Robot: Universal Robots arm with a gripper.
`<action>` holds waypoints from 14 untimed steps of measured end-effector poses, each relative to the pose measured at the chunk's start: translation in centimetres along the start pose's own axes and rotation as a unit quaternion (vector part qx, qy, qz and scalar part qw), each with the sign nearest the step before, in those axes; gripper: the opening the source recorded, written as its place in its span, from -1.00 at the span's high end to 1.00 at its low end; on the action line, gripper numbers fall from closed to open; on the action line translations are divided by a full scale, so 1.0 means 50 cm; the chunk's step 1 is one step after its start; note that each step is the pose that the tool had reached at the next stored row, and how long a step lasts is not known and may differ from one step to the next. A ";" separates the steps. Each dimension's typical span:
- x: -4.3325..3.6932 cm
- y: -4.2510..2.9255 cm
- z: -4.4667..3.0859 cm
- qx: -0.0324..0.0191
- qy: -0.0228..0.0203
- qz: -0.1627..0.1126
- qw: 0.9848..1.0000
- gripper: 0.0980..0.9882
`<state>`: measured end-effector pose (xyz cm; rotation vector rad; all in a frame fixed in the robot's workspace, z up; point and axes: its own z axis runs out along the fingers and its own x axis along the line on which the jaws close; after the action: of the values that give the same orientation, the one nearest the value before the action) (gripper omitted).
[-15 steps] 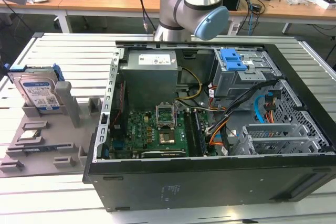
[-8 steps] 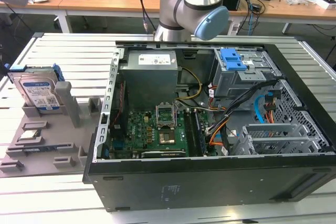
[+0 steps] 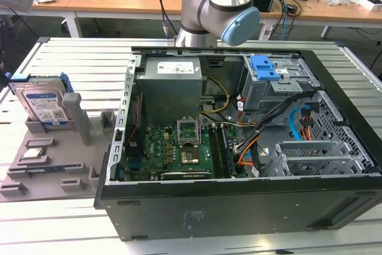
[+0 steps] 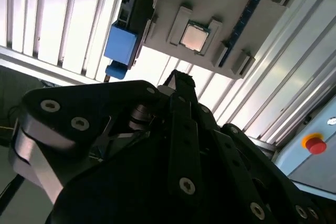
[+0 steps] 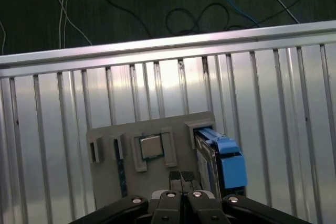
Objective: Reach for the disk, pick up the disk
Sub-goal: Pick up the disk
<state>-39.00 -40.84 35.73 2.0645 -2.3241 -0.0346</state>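
Where the disk stands: the disk [image 3: 45, 103] is upright on its edge in a slot of a grey holder [image 3: 59, 160], at the exterior view's left, well apart from the computer case [image 3: 239, 210].
Disk: silver, with a white-and-blue label on its broad face and a blue rail along one side.
Holder: lies flat on a ribbed metal table [image 3: 77, 58] and has several slots and recesses.
Holder contents: besides the disk, a small square chip [image 3: 34, 154] lies flat in a recess nearer the front.
Computer case: black, lying on its side with the top open, filling the middle and the exterior view's right.
Case contents: a green circuit board [image 3: 173, 147] on the floor, a grey power supply box [image 3: 170, 85] behind it, a metal cage with a blue latch [image 3: 264, 67] further right, and loose cables [image 3: 246, 150] between them.
Arm: the arm [image 3: 221, 4], silver with blue caps, rises behind the case.
Gripper: in the first wrist view the gripper [image 5: 181, 177] points down at the holder, near the chip and just beside the disk, apart from both.
Fingers: narrow, the black tips pressed together with nothing between them.
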 end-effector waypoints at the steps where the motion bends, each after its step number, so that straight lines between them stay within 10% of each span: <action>1: 0.000 0.000 0.000 0.000 0.000 0.007 1.000 0.98; 14: 0.000 -0.002 0.000 0.000 0.001 0.063 0.998 0.98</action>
<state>-38.88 -40.85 35.73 1.9119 -2.4475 -0.0299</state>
